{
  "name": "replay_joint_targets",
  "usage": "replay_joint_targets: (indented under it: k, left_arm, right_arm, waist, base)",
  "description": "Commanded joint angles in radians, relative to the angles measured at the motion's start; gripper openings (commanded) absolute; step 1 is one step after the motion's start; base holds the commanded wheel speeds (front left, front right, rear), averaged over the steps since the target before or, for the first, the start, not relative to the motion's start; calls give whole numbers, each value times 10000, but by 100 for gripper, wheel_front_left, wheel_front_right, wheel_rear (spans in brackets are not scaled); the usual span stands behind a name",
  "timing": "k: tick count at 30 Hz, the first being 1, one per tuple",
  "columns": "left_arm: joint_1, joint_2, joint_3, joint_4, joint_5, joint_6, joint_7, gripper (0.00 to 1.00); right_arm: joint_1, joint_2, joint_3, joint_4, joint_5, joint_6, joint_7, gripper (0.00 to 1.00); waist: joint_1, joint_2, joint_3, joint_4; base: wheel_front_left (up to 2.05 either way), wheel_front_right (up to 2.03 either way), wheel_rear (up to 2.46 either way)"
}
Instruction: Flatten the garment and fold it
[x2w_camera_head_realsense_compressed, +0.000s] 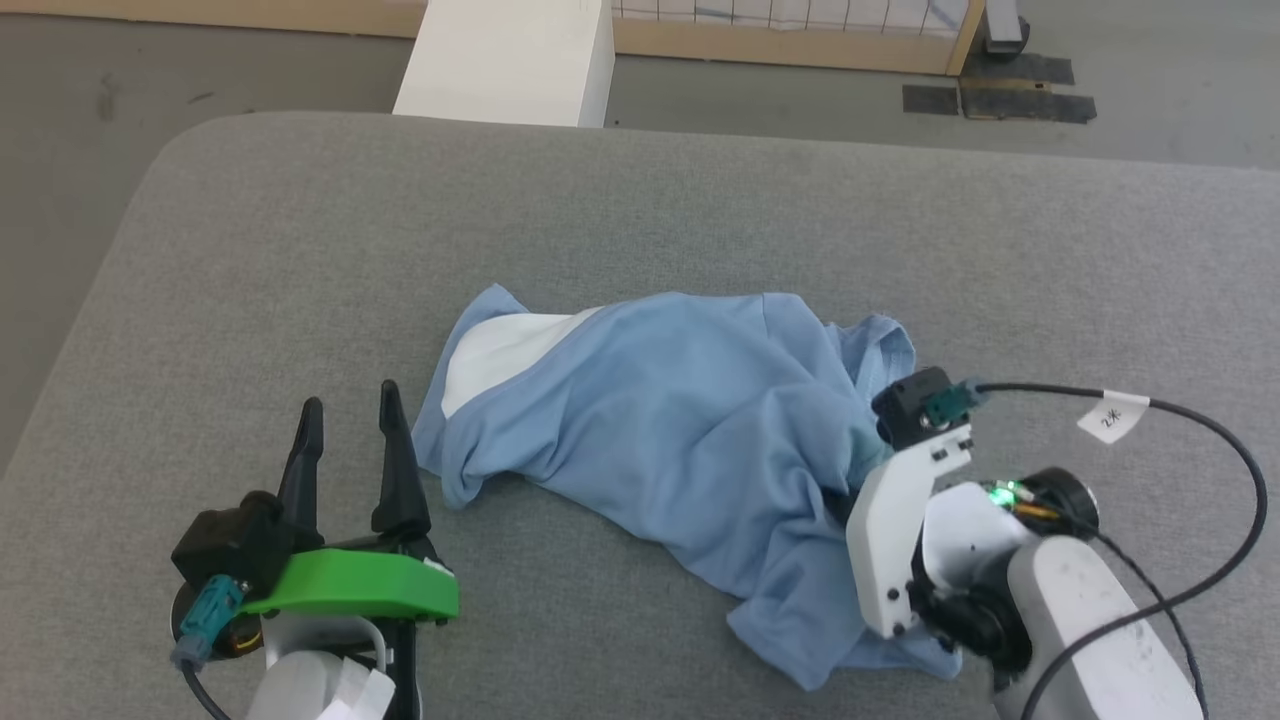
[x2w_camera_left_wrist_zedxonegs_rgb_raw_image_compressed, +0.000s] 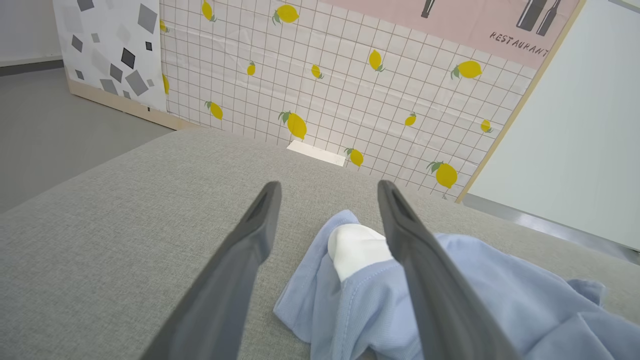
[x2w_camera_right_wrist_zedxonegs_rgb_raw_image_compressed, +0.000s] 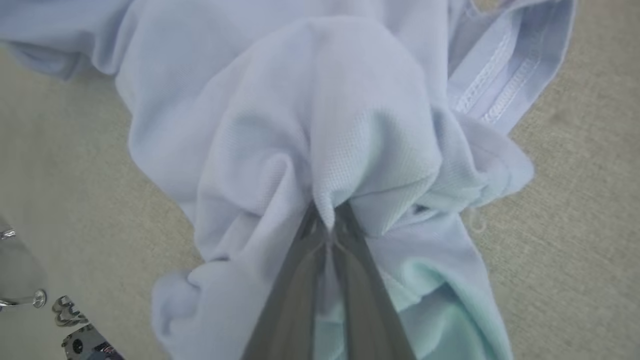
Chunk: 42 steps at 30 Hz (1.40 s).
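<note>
A grey fabric-covered counter (x2w_camera_head_realsense_compressed: 300, 250) with a rounded far-left corner stands on a grey floor (x2w_camera_head_realsense_compressed: 60, 150). Past its far edge sits a white box (x2w_camera_head_realsense_compressed: 510, 60). Behind that, a wood-framed grid panel (x2w_camera_left_wrist_zedxonegs_rgb_raw_image_compressed: 350, 90) printed with lemons carries a pink "RESTAURANT" sign (x2w_camera_left_wrist_zedxonegs_rgb_raw_image_compressed: 475, 20). Left of it is a grey-speckled panel (x2w_camera_left_wrist_zedxonegs_rgb_raw_image_compressed: 110, 50), and to the right a plain white wall (x2w_camera_left_wrist_zedxonegs_rgb_raw_image_compressed: 585, 150). Dark patches (x2w_camera_head_realsense_compressed: 1000, 100) mark the far-right floor.
</note>
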Motion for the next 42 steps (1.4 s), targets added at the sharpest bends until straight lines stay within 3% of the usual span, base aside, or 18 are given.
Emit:
replay_joint_targets:
  k: [1,6,10,11,12,17,21,24,28,34,42]
  left_arm:
    - [2,-66,73,66,199,-97,-48,100]
    - [157,-154,229,367,359,-251,-48,100]
    - [236,-186,337,467,413,-344,-48,100]
    - [250,-191,358,476,430,-366,-48,100]
    - [254,-196,382,478,453,-384,-48,100]
    - [235,-212,431,487,556,-466,-49,100]
    - [97,-223,373,512,626,-533,-49,100]
    - [-50,-231,315,510,633,-565,-49,100]
    - [-204,-237,282,461,624,-577,-49,100]
    - [-531,-240,90,396,460,-504,-49,100]
    - [-836,-241,-91,356,290,-410,-49,100]
  right_arm:
    - [397,-186,192,-306,321,-15,233,0]
    - [2332,-1181,689,-2039,1149,-15,1659,0]
    - [4049,-1505,157,-3289,1035,-15,2390,0]
    - [4301,-1448,-17,-3554,939,-15,2320,60]
    - [4587,-1332,-247,-3823,838,-15,2221,100]
    - [4869,-649,-1171,-4923,546,-15,1076,100]
    - [3910,-284,-1942,-5350,124,-15,-1259,100]
    - [3049,-289,-2036,-4699,-205,-15,-2680,100]
    - [1715,-322,-2003,-2979,-570,-15,-3690,100]
    - [-100,-402,-1614,55,-734,-15,-3780,100]
    - [-1718,-557,-987,2745,-356,-15,-2008,100]
  waist:
    - [0,0,-158,-59]
    - [0,0,-548,-237]
    - [0,0,-678,-423]
    - [0,0,-688,-466]
    - [0,0,-687,-498]
    - [0,0,-646,-545]
    - [0,0,-519,-404]
    - [0,0,-353,-259]
    - [0,0,-71,-108]
    - [0,0,427,257]
    - [0,0,911,543]
  base:
    - [0,0,0]
    - [0,0,0]
    - [0,0,0]
    - [0,0,0]
    - [0,0,0]
    - [0,0,0]
    - [0,0,0]
    - [0,0,0]
    - [0,0,0]
    - [0,0,0]
    - [0,0,0]
